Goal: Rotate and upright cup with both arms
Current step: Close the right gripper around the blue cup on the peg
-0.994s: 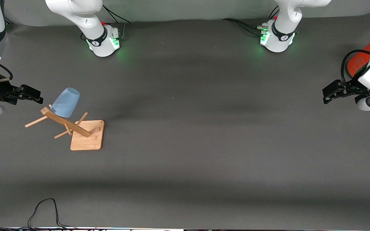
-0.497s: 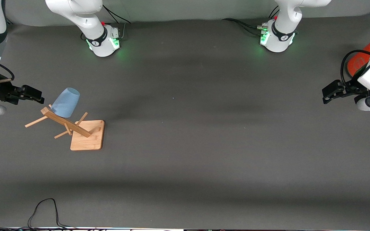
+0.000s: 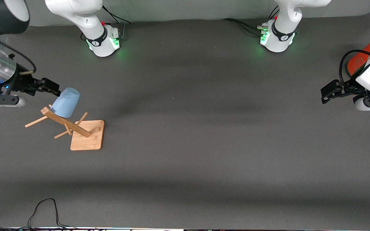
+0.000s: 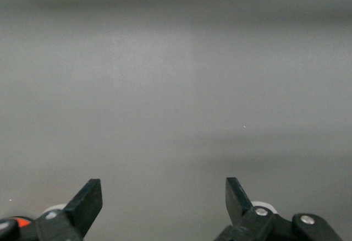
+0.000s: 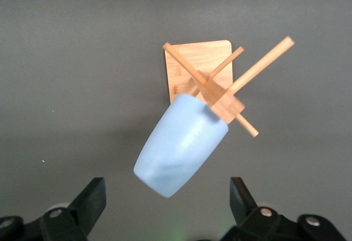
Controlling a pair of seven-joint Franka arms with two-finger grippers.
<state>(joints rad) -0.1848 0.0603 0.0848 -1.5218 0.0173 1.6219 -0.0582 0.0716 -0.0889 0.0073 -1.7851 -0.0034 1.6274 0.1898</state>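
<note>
Toward the right arm's edge of the table (image 3: pixel 204 154), the cup (image 3: pixel 65 102) hangs inverted on a wooden peg rack (image 3: pixel 75 128), pegs jutting around it. Right gripper (image 3: pixel 51 88), fingers apart, hovers high above the table. Left gripper (image 3: pixel 328 93), spread, waits by an orange-red can (image 3: pixel 360 61).

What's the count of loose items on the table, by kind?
Light-blue plastic tumbler cup, hung mouth-down on the rack: 1
Wooden peg rack on a square bamboo base: 1
Orange-red can, at the left arm's end of the table: 1
Black cable, at the table edge nearest the camera: 1
Total: 4
</note>
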